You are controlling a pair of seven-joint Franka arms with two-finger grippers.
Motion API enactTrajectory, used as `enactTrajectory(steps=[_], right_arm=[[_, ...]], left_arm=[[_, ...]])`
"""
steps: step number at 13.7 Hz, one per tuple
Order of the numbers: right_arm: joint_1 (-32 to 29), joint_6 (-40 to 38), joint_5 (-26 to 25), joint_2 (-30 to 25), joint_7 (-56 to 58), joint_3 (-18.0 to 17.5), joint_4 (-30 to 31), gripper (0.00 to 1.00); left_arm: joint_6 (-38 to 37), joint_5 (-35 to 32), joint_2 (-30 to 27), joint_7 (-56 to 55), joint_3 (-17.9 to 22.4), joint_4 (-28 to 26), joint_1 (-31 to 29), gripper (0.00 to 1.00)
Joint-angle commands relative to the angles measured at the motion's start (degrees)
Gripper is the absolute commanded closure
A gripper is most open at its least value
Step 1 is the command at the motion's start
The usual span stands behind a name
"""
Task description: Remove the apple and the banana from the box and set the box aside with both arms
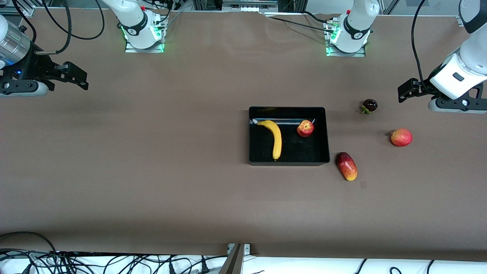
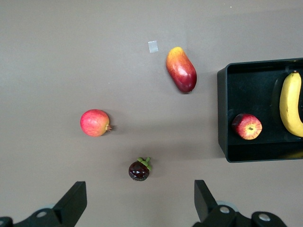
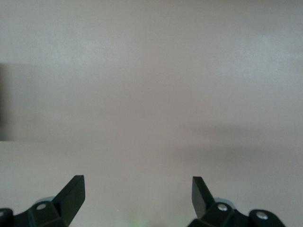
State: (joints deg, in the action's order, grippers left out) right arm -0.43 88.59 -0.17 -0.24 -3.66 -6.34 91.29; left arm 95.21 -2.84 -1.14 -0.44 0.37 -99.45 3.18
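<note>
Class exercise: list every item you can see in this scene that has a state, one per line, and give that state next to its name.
banana: lying in the box
small apple: in the box, apart from the banana
box: open-topped, flat on the table
mango-like fruit: on the table beside the box
round red fruit: on the table
dark purple fruit: on the table
left gripper: open, empty
right gripper: open, empty
</note>
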Motion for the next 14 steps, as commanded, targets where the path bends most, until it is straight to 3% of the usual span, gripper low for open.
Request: enactTrajectory(steps=[1, 7, 11, 14], right_arm=[[-0.53, -0.44, -0.44, 0.41, -0.38, -0.6, -1.03, 0.0], [-0.53, -0.7, -0.36, 0.41, -0.38, -0.51, -1.03, 0.0], [-0.53, -0.7, -0.36, 0.41, -0.38, -0.51, -1.03, 0.0], [-0.53, -0.7, -0.36, 0.41, -0.38, -0.51, -1.03, 0.0]], left_arm=[[-1.61, -0.07, 0.09, 0.97, 0.34, 1.37, 0.07, 0.0], [-3.87, 0.2, 0.43, -0.08, -0.45, 1.28, 0.95, 0.0], [-3.11, 0.29, 5.61, -10.69, -7.38, 1.36, 1.04, 0.0], [2.24, 0.29, 10.09, -24.81, -13.0, 1.1, 1.04, 0.0]])
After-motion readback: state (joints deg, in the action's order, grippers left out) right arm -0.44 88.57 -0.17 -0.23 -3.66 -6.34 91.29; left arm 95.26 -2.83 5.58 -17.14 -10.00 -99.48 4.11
